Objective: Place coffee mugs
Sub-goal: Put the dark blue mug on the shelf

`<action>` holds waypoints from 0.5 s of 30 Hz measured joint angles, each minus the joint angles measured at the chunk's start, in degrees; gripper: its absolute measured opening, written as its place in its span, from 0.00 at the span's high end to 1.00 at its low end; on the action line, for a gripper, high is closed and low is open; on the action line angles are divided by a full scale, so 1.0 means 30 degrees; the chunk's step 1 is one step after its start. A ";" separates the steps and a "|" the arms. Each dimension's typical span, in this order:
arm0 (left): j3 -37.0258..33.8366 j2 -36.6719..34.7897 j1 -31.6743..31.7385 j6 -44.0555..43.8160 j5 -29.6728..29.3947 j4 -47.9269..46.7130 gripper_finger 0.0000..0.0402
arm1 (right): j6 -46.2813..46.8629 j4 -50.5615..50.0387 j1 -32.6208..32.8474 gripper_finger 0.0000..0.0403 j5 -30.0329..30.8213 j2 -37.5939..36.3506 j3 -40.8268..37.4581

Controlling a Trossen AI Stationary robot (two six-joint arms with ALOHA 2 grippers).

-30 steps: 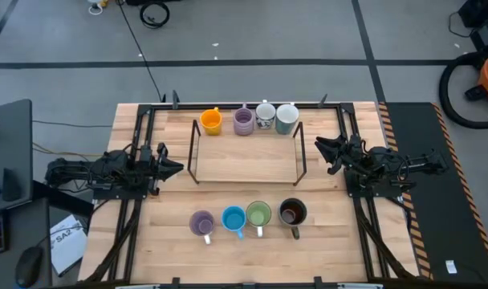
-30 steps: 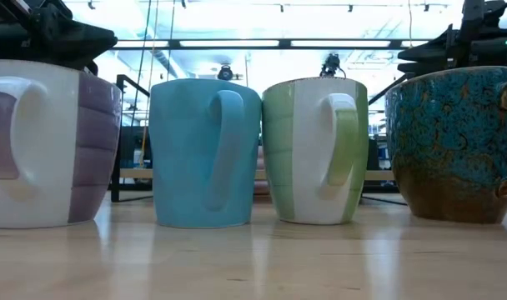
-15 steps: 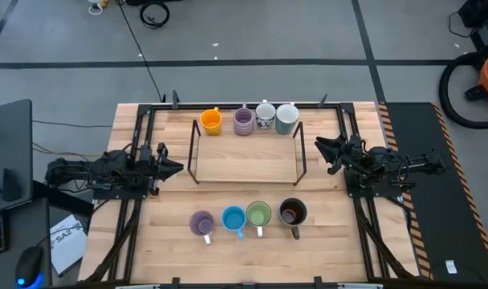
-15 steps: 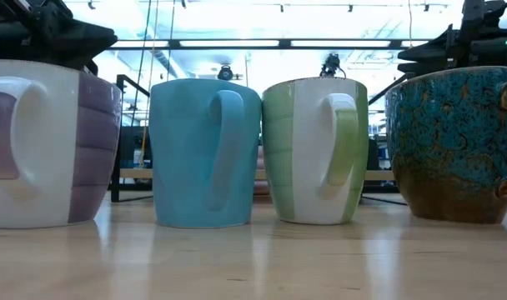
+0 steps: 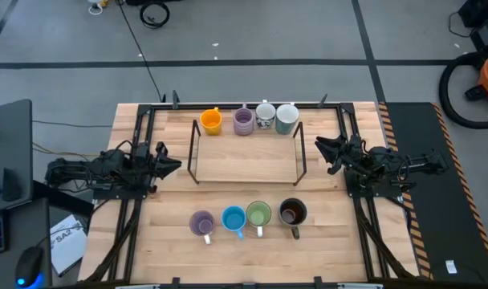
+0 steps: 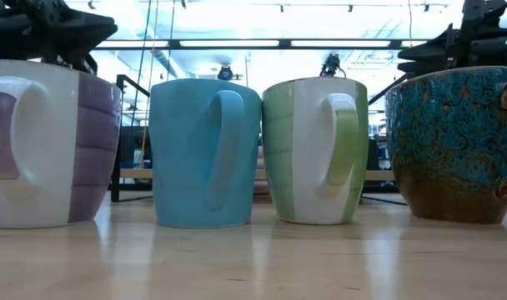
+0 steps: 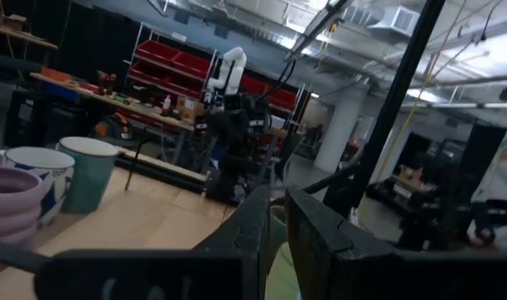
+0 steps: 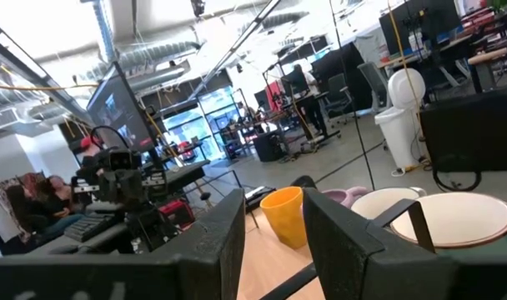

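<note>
Four coffee mugs stand on their bases in a row at the table's far edge: orange (image 5: 211, 121), lavender (image 5: 243, 121), white patterned (image 5: 265, 116) and pale grey-green (image 5: 286, 118). Four more stand near the front edge: lavender (image 5: 201, 223), blue (image 5: 233, 218), light green (image 5: 258, 214) and dark brown-black (image 5: 292, 213). My left gripper (image 5: 173, 166) hovers shut at the table's left side, holding nothing. My right gripper (image 5: 320, 144) hovers open at the right side, with nothing between its fingers (image 8: 273, 204). Both point toward the table's middle.
A black wire rack (image 5: 246, 152) stands in the table's middle between the two rows of mugs and between the grippers. Black frame rails run along the table's left (image 5: 136, 136) and right (image 5: 348, 136) sides. Bare wood lies inside the rack.
My left gripper has rolled a little about its own pointing line while rising slightly. The mugs and my right gripper have kept still.
</note>
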 joint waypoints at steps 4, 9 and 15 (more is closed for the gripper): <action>0.0000 0.0000 0.0007 -0.0009 -0.0548 0.0213 0.89 | 0.1223 0.0038 0.0000 0.68 0.0008 0.0000 0.0000; 0.0000 0.0000 0.0022 -0.0061 -0.1284 0.0673 0.89 | 0.1890 0.0799 0.0000 0.68 -0.0137 0.0008 0.0031; 0.0000 0.0080 0.0027 -0.0027 -0.1380 0.1505 0.89 | -0.0468 -0.0034 0.0000 0.69 0.1095 0.0015 0.1588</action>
